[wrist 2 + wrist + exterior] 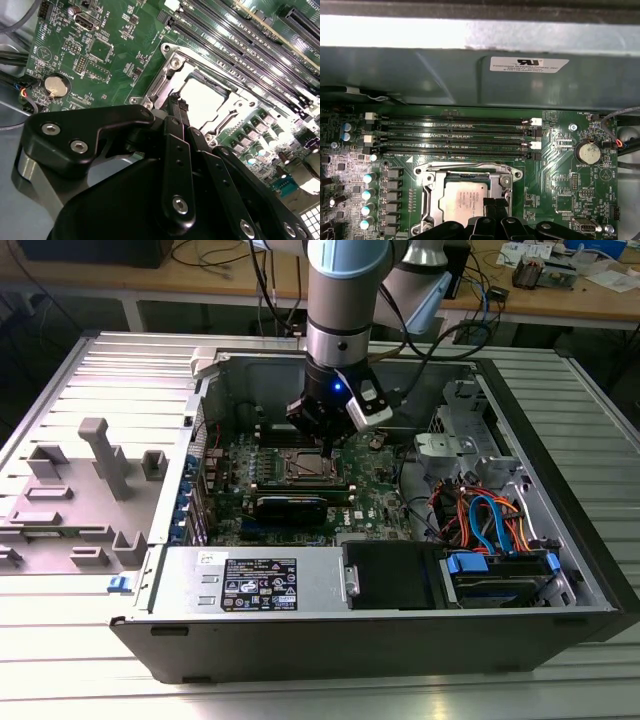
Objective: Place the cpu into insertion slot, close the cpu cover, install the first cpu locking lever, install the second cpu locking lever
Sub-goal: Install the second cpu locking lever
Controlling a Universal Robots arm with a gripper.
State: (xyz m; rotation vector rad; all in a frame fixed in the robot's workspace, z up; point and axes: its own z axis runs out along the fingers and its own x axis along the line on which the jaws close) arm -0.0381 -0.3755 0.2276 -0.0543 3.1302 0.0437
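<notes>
The cpu (462, 197) with its silver-grey top lies in the insertion slot (298, 466) on the green board. The cpu cover (432, 200), a silver frame, lies flat around it. In the second wrist view the cpu (207, 102) shows bright inside the cover (165, 82). My gripper (328, 447) hangs over the socket's edge on the exterior view's right. Its black fingers are pressed together, shut, with the tips (178, 100) at the rim of the cover, beside the chip. Nothing shows between them. In the first wrist view the gripper (495, 204) covers part of the cpu's corner.
Long black memory slots (460, 135) run beside the socket, with the grey case wall (470, 75) beyond. A coin battery (585, 151) sits on the board. A power supply (250, 580) and coloured cables (480, 515) fill the case's near side. Grey fixtures (95, 480) stand outside it.
</notes>
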